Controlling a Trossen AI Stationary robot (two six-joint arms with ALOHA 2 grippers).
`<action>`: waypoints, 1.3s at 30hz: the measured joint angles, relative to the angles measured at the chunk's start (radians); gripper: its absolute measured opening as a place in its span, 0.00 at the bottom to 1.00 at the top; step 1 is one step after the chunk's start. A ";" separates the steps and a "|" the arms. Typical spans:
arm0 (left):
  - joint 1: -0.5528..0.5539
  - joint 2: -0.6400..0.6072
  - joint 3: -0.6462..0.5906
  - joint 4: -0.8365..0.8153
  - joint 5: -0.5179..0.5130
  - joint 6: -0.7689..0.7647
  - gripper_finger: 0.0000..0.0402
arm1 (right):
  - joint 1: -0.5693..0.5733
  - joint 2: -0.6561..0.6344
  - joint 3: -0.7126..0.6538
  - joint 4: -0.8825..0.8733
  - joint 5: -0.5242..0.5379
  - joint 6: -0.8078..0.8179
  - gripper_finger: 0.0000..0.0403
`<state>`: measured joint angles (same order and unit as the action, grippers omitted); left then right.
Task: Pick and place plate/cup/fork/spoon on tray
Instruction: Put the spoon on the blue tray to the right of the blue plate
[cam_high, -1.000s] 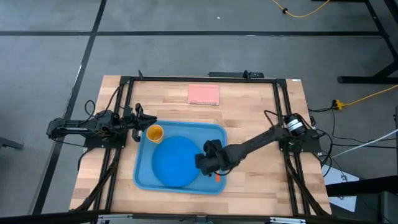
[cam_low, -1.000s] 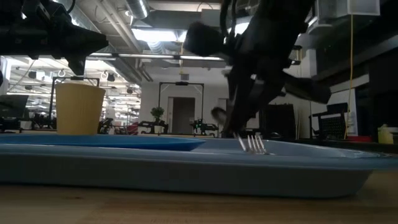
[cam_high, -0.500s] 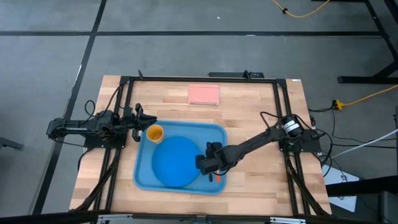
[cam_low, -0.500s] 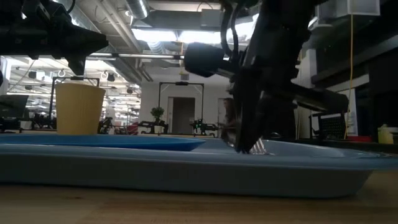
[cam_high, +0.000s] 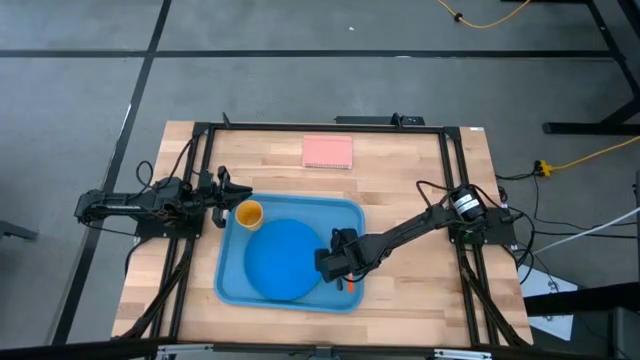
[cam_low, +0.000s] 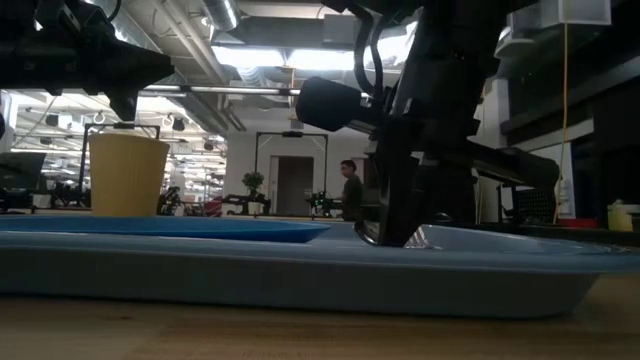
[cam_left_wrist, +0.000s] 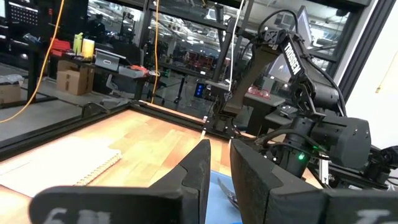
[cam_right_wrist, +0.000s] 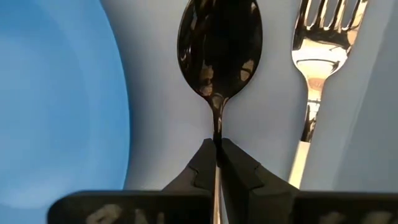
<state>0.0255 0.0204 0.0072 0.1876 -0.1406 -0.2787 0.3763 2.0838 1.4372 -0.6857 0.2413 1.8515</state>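
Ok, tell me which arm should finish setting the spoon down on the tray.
The right. Its pincer is shut on the spoon, low over the tray between the plate and the fork. The left pincer waits off the tray's edge by the cup.

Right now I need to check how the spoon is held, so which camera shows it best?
The right wrist view: the spoon fills the frame, its handle pinched by the right tool, between the plate and the fork. In the high and low views the arm hides it; the left wrist view shows none of it clearly.
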 joint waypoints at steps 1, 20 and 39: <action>0.000 0.000 0.000 0.000 0.000 0.000 0.14 | 0.000 0.000 0.000 0.000 0.001 -0.001 0.03; 0.000 0.000 0.000 0.000 0.000 0.000 0.14 | 0.000 0.000 0.000 -0.009 0.004 -0.023 0.06; 0.000 0.000 0.000 0.000 0.000 0.000 0.14 | 0.000 0.000 0.000 -0.005 0.003 -0.027 0.07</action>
<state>0.0256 0.0204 0.0074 0.1878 -0.1406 -0.2788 0.3759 2.0838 1.4372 -0.6907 0.2443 1.8240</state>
